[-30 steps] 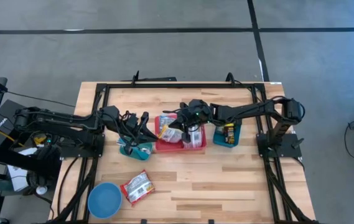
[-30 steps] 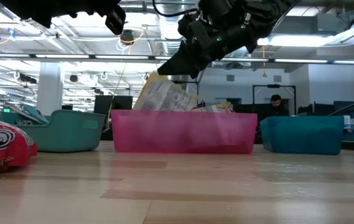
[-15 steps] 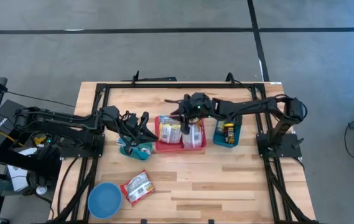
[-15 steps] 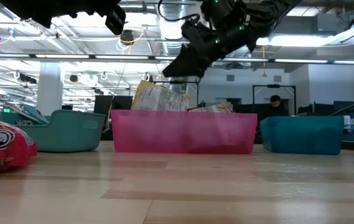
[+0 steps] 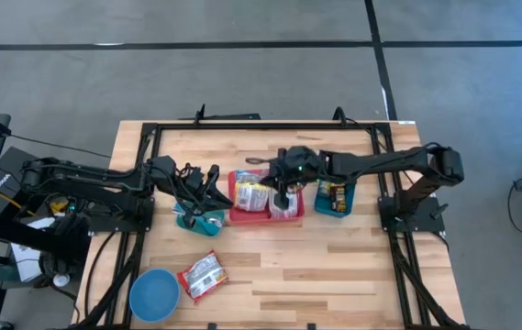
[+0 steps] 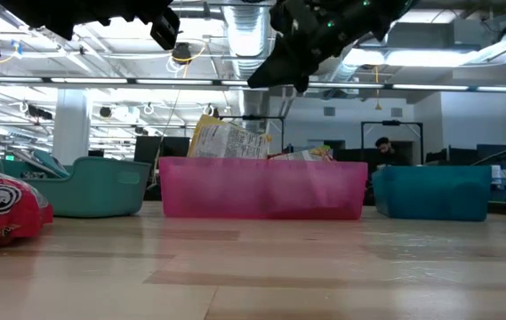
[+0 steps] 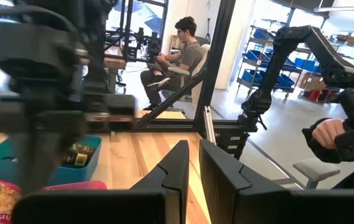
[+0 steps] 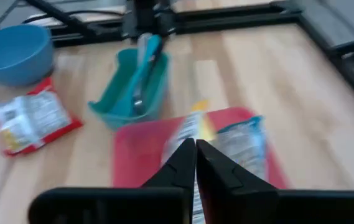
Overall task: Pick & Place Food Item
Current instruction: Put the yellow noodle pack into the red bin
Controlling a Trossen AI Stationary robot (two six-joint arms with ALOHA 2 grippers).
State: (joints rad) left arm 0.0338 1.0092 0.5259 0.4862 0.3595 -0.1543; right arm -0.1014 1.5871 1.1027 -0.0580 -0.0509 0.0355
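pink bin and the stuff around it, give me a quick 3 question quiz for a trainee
1. True or false: the right gripper hangs above the pink bin, holding nothing.
2. Which lies loose on the table, outside every bin?
A. the red snack packet
B. the yellow-topped packet
C. a banana
3. Fill in: the left gripper is over the ____ bin.

Key: 1 true; 2 A; 3 teal
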